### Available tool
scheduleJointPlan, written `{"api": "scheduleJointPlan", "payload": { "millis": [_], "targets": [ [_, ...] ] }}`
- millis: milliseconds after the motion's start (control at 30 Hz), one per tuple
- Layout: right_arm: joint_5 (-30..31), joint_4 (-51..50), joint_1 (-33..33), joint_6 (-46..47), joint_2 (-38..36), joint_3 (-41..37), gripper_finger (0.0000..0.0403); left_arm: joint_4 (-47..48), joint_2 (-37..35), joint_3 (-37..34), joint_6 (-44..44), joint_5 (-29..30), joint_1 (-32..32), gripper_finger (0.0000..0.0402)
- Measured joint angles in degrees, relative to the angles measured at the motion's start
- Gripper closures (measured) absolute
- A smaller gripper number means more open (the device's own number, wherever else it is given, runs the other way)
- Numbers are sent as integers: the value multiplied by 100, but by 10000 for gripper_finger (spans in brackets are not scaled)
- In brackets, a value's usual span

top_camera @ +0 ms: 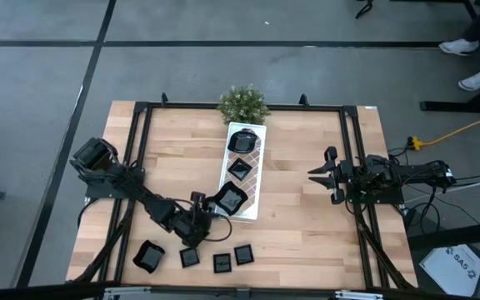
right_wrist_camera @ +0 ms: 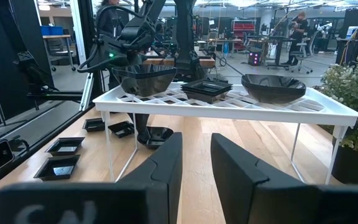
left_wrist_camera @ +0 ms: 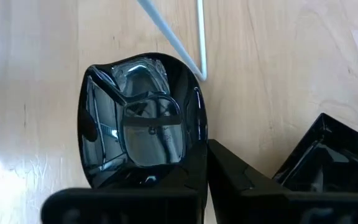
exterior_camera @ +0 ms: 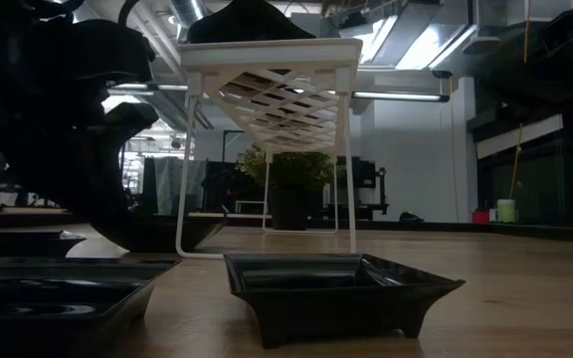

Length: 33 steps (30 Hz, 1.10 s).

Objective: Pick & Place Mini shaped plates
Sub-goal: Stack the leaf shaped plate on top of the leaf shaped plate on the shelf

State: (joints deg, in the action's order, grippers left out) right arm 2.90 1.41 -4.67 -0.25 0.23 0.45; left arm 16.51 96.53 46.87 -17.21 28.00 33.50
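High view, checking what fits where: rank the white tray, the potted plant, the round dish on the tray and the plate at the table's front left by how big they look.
1. White tray, clearly largest.
2. Potted plant.
3. Round dish and front-left plate: look alike, so unranked.

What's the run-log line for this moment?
left gripper: shut on glossy black dish on table beside white tray | right gripper: open, empty, waiting right of tray | three dishes on tray
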Motion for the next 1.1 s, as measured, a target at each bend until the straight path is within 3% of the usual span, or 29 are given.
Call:
{"api": "scheduleJointPlan", "payload": {
  "millis": [267,833,1100],
  "targets": [
    [0,-2,-2,-2,0,0,318,55,0,0,-128,255,120,399],
    [0,0,-1,-2,2,0,318,1033,-176,0,-1826,934,515,400],
    [0,-2,-2,-2,0,0,318,1745,-682,0,-2560,1439,583,399]
  ]
}}
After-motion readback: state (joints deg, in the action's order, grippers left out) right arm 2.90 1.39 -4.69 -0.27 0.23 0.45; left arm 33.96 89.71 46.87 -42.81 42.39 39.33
